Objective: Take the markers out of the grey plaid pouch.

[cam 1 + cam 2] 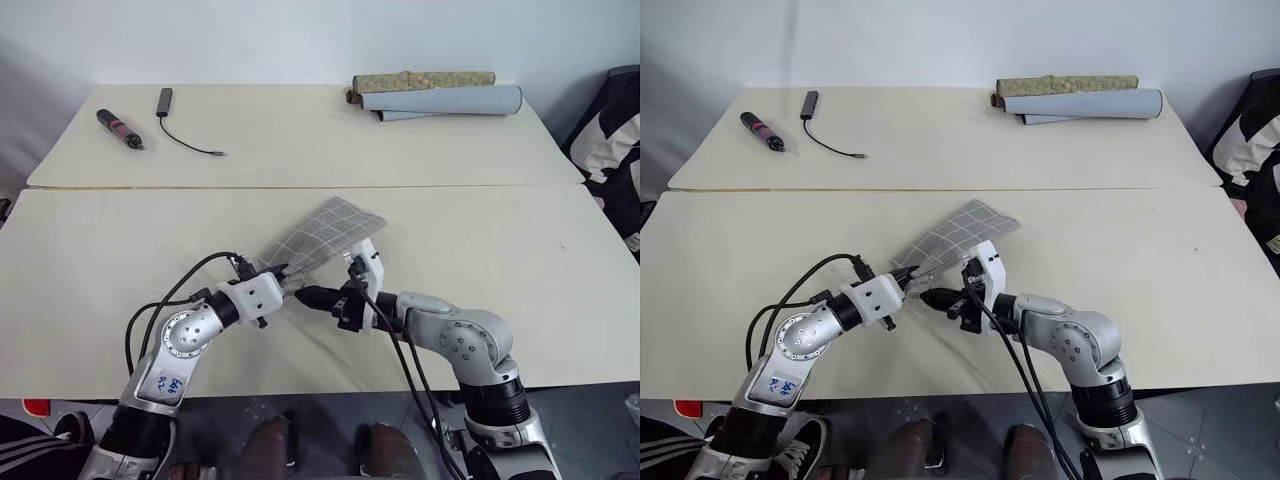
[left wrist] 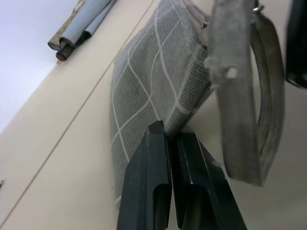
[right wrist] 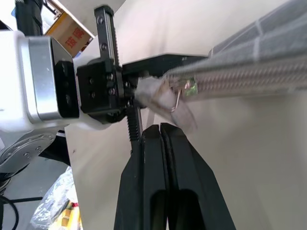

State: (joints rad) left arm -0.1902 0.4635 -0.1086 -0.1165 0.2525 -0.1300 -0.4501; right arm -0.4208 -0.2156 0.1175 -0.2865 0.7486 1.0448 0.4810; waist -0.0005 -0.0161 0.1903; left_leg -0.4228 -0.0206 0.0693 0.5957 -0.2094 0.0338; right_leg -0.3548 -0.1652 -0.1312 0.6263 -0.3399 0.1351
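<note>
Grey plaid pouch with thin white grid lines lies on the cream table; beyond it, a pale blue-grey rolled mat beside a mottled olive one; also beyond it, a black pen-like tool banded red, near a black cable.

The pouch is flat grey fabric crossed by thin white grid lines, with a zip along one edge and a small metal ring pull at its near corner. It is lifted at that near end and slopes up and away from the left hand, whose closed fingers pinch its corner. The ring pull hangs just beyond the tips of the shut right hand. No markers can be made out.
</note>
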